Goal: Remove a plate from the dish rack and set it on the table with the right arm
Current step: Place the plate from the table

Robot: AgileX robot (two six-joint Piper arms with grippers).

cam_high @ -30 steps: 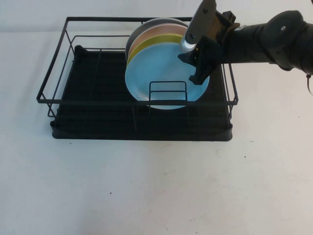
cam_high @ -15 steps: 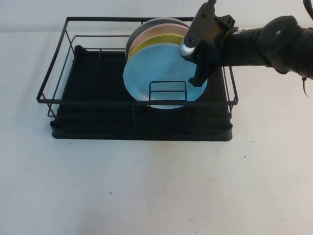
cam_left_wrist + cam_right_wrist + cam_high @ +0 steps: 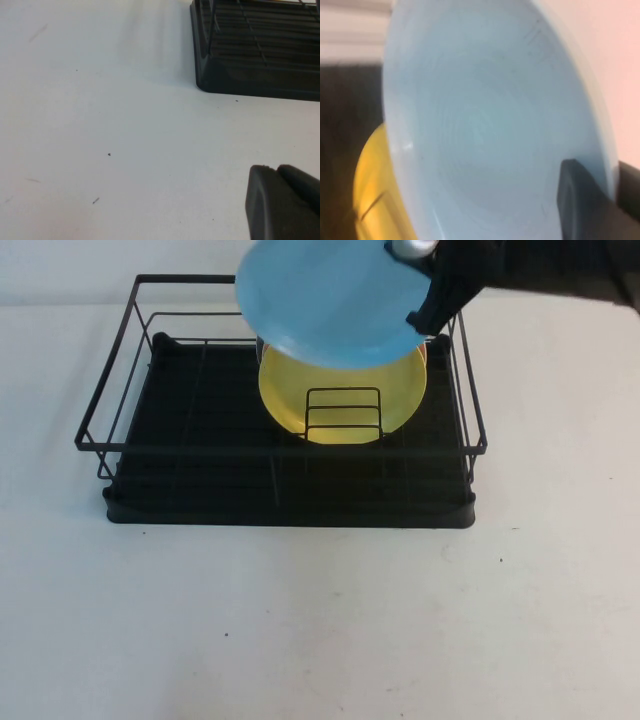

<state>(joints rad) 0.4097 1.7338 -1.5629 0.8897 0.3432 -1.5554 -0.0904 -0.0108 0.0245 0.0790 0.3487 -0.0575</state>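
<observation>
The left pincer (image 3: pixel 282 202) rests low over the bare tabletop (image 3: pixel 320 620) beside the dish rack (image 3: pixel 110 410); whether it is open I cannot tell. The plate (image 3: pixel 320 300) hangs lifted above the rack near the tabletop's far edge, the yellow plate (image 3: pixel 340 390) left standing below. The right pincer (image 3: pixel 425 295) is clamped on its right rim. Next, I judge: carry it clear toward the near edge and lower it flat.

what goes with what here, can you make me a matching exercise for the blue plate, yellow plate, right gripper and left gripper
Things:
1. blue plate
2. yellow plate
3. right gripper
4. left gripper

States:
A. standing in the dish rack
B. low over bare table, beside the rack's corner
C. lifted above the rack
D. clamped on a plate's rim

Pairs: 1-C, 2-A, 3-D, 4-B
</observation>
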